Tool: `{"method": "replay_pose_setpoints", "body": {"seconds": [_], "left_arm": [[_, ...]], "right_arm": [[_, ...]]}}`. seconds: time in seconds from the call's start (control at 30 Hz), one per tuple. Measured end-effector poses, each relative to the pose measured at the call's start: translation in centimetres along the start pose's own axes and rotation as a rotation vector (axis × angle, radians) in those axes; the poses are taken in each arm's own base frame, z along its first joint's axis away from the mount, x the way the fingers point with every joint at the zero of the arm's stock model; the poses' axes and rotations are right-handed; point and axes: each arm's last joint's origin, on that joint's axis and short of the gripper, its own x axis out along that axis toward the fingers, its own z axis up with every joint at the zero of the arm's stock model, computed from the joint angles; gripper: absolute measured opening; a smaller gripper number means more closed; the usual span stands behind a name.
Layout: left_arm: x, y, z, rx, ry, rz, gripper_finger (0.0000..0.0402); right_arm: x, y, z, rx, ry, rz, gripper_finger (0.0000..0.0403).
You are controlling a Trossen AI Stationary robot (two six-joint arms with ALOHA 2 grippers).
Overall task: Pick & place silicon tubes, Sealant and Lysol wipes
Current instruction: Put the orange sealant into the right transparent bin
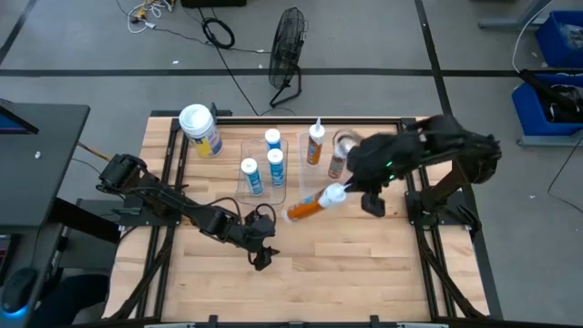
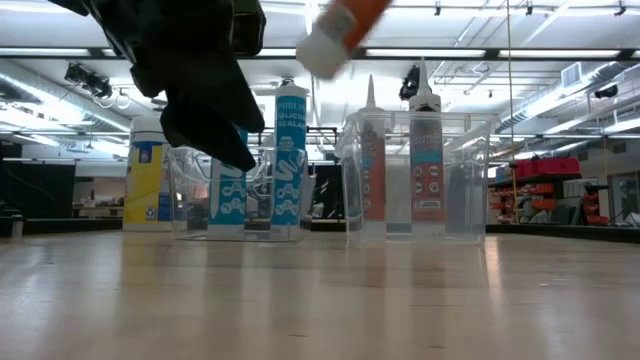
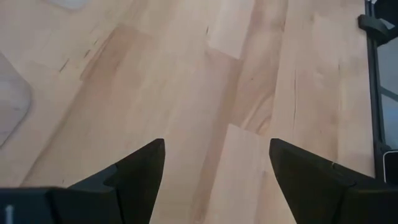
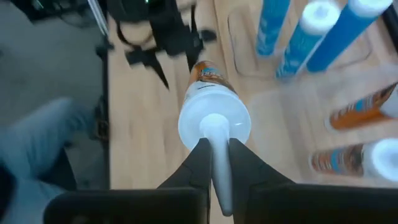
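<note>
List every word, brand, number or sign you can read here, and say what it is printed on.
"SILICONE SEALANT", partly legible, runs down the blue-and-white tube in the low view.
Print on the Lysol wipes, orange tubes and the held orange tube: too blurred to read.

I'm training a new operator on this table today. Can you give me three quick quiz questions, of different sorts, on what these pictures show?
1. True or false: the right gripper is shut on the nozzle of an orange sealant tube.
2. How many blue tubes stand in their clear bin?
3. The wipes canister is: A) in a bin, B) standing on the table outside the bins, C) in the left gripper.

Key: 1 true. 2 three. 3 B; the left gripper's jaws are open over bare wood.
</note>
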Motion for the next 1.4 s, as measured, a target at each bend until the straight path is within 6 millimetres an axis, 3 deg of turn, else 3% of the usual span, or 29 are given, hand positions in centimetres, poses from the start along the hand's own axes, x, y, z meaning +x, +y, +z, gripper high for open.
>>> {"method": "replay_pose_setpoints", "body": {"seconds": [0.2,0.47,0.7,1.1,1.4], "left_arm": [[0.0,0.0,0.0,0.000,0.000,0.000,0.0296],[0.0,0.0,0.0,0.001,-0.007,0.004,0.0296],[0.0,0.0,0.0,0.003,-0.008,0.004,0.0296],[0.1,0.0,0.0,0.028,-0.011,0.003,0.0296],[0.0,-0.1,-0.1,0.048,-0.013,0.005,0.0296]], "right_arm": [[-2.3,-0.9,0.5,0.083,-0.111,-0.040,0.0020],[-2.7,-2.5,0.9,0.202,-0.167,-0.155,0.0020],[-2.8,-2.7,0.8,0.226,-0.182,-0.186,0.0020],[-0.4,-2.0,-1.5,0.311,-0.082,-0.258,0.0020],[-2.4,-2.3,-2.8,0.372,-0.158,-0.280,0.0020]]}}
